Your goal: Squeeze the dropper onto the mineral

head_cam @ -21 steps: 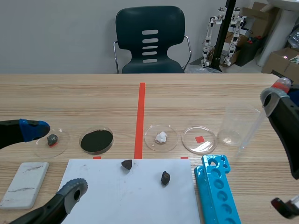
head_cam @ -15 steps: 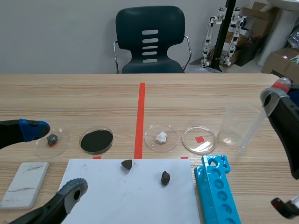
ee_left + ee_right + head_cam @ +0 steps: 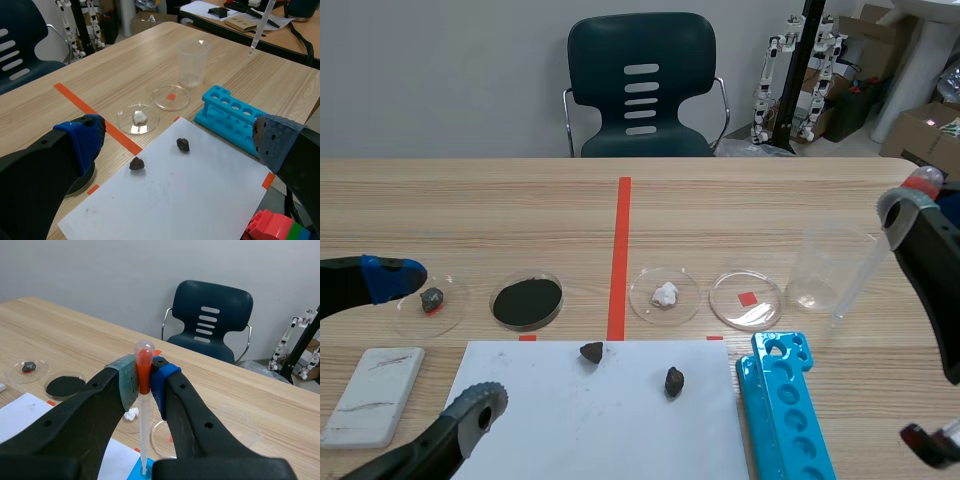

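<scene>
My right gripper (image 3: 917,198) is raised over the table's right side, shut on a plastic dropper (image 3: 865,275) with an orange-red bulb; the tip hangs over the table just right of a clear beaker (image 3: 830,265). From the right wrist view, the dropper (image 3: 143,430) hangs straight down between the pads of the right gripper (image 3: 145,382). Two dark minerals (image 3: 591,351) (image 3: 674,381) lie on white paper (image 3: 600,430). A white mineral (image 3: 665,294) sits in a petri dish. My left gripper (image 3: 430,340) is open, raised at the left, holding nothing.
A row of dishes runs across the table: one with a grey rock (image 3: 432,297), one with black powder (image 3: 527,302), one bare dish (image 3: 746,299). A blue tube rack (image 3: 788,410) lies right of the paper, a white tile (image 3: 372,395) at its left. A chair (image 3: 641,85) stands behind.
</scene>
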Robot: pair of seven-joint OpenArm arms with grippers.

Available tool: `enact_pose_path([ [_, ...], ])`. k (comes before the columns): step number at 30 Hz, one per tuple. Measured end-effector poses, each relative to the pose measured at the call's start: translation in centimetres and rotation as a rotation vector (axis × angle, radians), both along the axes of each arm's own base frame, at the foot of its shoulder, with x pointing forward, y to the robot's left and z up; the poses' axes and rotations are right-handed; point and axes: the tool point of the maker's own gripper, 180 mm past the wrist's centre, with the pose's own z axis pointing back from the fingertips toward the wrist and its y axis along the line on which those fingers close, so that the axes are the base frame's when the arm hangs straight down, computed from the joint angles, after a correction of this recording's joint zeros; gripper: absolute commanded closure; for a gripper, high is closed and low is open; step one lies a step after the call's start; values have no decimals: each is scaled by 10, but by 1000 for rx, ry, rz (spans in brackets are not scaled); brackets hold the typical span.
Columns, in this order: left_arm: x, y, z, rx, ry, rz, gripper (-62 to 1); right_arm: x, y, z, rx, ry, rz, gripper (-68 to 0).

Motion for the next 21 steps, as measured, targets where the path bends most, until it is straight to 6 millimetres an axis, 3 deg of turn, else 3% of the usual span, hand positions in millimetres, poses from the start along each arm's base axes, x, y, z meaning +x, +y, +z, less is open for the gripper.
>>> enact_pose_path([
  [9,0,0,0,0,0,0,-620,7,0,3,-10,-19,-4,-66],
  [13,0,0,0,0,0,0,-620,17,-1,7,-3,-44,-11,-66],
  [21,0,0,0,0,0,0,-620,42,-6,-4,44,-60,-12,-66],
])
